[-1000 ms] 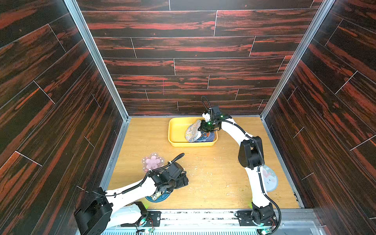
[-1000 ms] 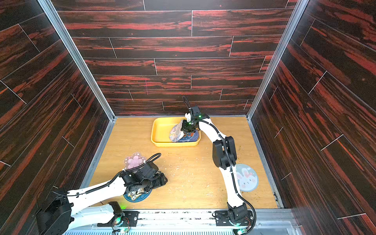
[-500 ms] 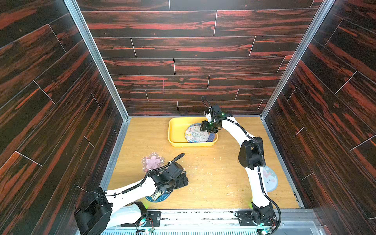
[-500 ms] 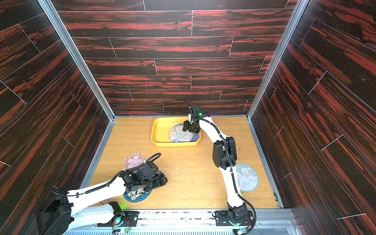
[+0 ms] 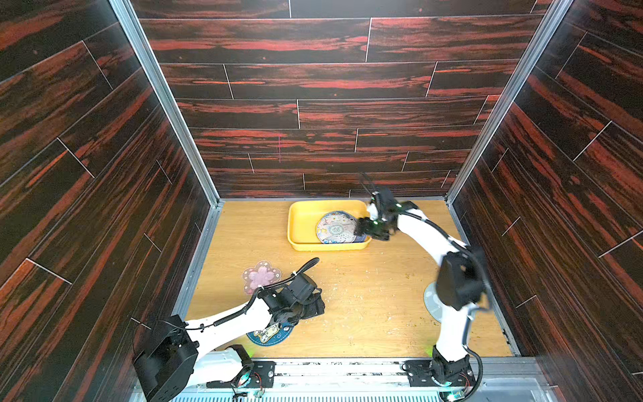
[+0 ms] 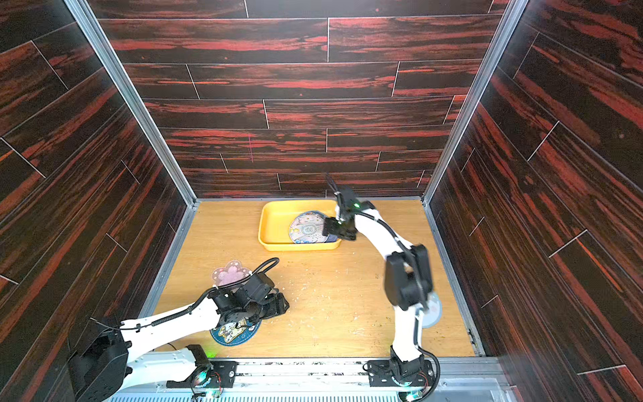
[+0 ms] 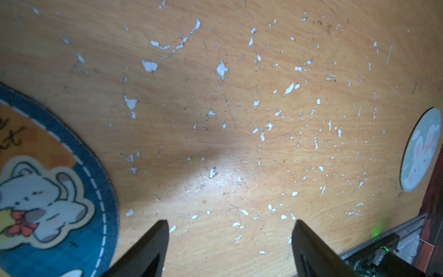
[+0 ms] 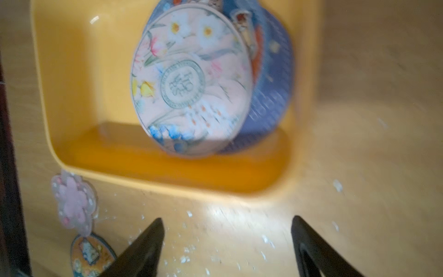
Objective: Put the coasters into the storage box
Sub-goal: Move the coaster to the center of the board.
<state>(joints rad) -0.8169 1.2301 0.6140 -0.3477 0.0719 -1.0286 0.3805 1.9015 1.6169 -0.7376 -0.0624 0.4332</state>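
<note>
One more banked: just dropped floral coaster [image 5: 334, 228] into 12 o'clock storage box [image 5: 303, 222], with right hand [image 5: 362, 228] and left hand [image 5: 318, 307] spread, empty.

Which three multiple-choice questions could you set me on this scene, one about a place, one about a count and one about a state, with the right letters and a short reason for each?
1. Where does the floral coaster lie?
A. in the storage box, on a blue coaster
B. leaning against the back wall
C. between the fingers of the right hand

2. How many coasters show on the table outside the box?
A. one
B. three
C. six

3. How is the right hand?
A. shut on the floral coaster
B. shut on the box rim
C. open and empty

Right letters:
1 A: it rests inside the yellow walls, over the blue disc.
2 B: the pink blossom coaster, the cat coaster and the bunny coaster.
3 C: its fingers stand wide apart with nothing between them.
</note>
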